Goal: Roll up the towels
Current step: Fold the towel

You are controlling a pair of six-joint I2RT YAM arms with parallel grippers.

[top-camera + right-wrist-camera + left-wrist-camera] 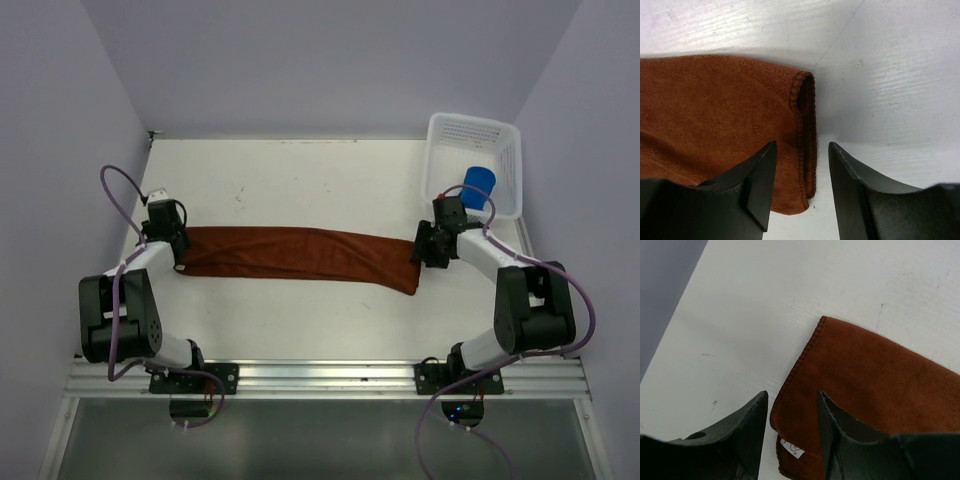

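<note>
Right now I see the rust-brown towel (300,253) lying as a long folded strip across the middle of the desk (300,180), reaching from near the left edge to near the right edge. My left tool (792,405) is at the strip's left end, its jaws parted and straddling the stitched edge: one finger over bare desk, the other over cloth. My right tool (800,155) is at the right end, also parted, with the folded hem between its fingers. The blue cup (479,186) sits inside the white basket (470,120) at the far right corner, just beyond my right tool.
</note>
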